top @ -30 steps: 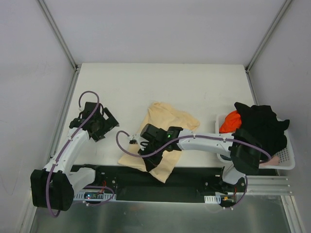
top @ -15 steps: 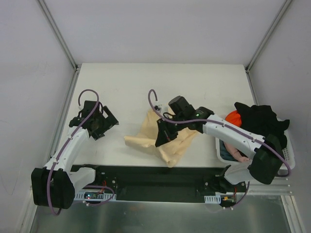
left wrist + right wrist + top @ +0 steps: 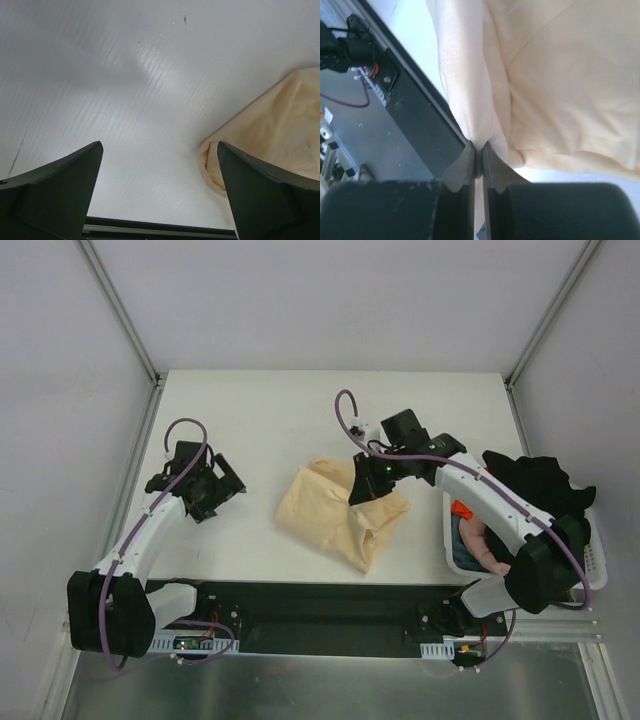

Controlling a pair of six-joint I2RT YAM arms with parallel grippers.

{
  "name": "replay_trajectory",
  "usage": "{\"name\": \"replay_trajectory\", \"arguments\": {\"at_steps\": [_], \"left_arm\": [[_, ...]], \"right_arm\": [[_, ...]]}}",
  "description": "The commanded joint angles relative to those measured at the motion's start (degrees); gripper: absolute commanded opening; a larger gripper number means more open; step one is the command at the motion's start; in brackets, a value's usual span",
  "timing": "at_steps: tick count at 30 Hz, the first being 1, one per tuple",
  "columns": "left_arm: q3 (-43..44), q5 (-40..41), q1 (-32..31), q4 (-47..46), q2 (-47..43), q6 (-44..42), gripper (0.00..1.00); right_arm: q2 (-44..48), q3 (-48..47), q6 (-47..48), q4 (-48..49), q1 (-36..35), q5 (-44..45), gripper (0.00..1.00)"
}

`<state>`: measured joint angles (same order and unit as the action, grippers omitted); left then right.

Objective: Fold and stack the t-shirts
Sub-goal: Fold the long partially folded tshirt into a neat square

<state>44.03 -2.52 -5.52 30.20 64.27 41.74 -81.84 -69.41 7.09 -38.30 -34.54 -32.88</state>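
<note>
The right gripper [image 3: 476,146] pinches a fold of the peach-yellow t-shirt [image 3: 335,512], which lies bunched on the table [image 3: 260,420] near its front edge. The left gripper [image 3: 159,147] hovers spread wide, left of the cloth.

The left gripper [image 3: 159,146] hangs over the white table [image 3: 125,75], jaws wide apart (two dark wedges at the bottom corners) and nothing between them. A pale yellow shirt [image 3: 272,130] lies at the right, its rounded edge near the right jaw. A dark rail [image 3: 150,233] runs along the bottom.
</note>
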Motion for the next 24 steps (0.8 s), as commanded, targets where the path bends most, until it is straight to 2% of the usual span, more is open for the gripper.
{"name": "replay_trajectory", "arguments": {"at_steps": [1,6,15,21,24], "left_arm": [[2.5,-0.2,0.6,-1.5,1.3,-1.6,0.99],[2.9,-0.9,0.6,-2.4,2.5,-1.9,0.99],[3.6,-1.8,0.6,-3.0,4.5,-2.6,0.99],[4.0,-2.6,0.6,-3.4,6.7,-2.4,0.99],[4.3,-3.1,0.6,-3.6,7.5,-2.6,0.99]], "right_arm": [[-3.8,-6.9,9.4,-3.5,2.7,2.6,0.07],[-8.7,-13.3,12.3,-7.2,4.7,4.8,0.07],[-16.4,-17.9,13.6,-10.3,9.0,7.7,0.10],[-19.9,-19.5,8.8,-11.9,10.2,10.2,0.11],[-20.5,-19.4,7.8,-11.9,10.5,12.3,0.15]]}}
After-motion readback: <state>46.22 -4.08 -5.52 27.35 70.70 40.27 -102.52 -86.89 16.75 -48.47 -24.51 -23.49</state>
